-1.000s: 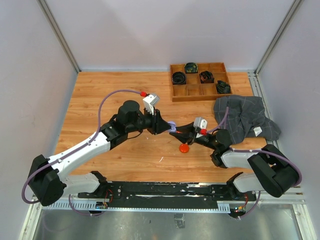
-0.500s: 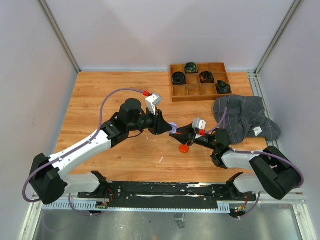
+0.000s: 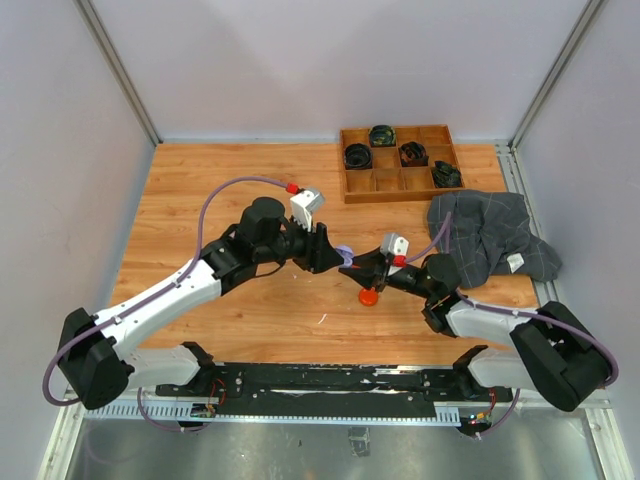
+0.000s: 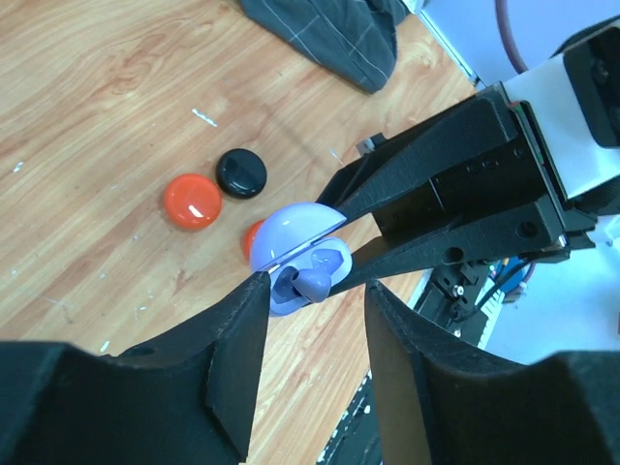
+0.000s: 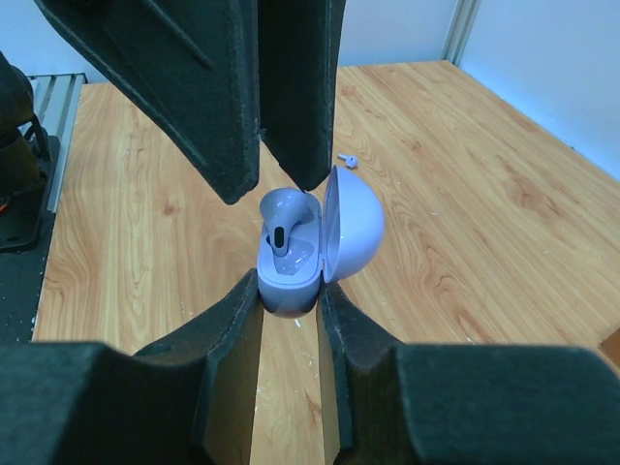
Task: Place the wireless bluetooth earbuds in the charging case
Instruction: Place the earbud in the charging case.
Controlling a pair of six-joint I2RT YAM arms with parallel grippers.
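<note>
My right gripper point(image 5: 289, 291) is shut on the base of the lilac charging case point(image 5: 289, 276), whose lid point(image 5: 354, 228) stands open to the right. A lilac earbud point(image 5: 281, 218) sits in the case with its stem upright. In the left wrist view the same earbud point(image 4: 312, 281) lies in the case point(image 4: 291, 232), just off my left gripper point(image 4: 318, 286), which is open. One left finger tip is at the case's edge and the other stands apart. From above, both grippers meet at the case point(image 3: 345, 254) over the table's middle.
An orange-red round case point(image 4: 191, 201), a black one point(image 4: 240, 172) and another orange-red piece point(image 4: 254, 237) lie on the wood below. A wooden tray point(image 3: 398, 198) with dark items stands at the back right. A grey cloth point(image 3: 490, 235) lies right of it.
My left gripper's jaws have parted and no longer pinch the earbud, which stays in the case. Both arms shifted slightly; the right grip on the case is unchanged.
</note>
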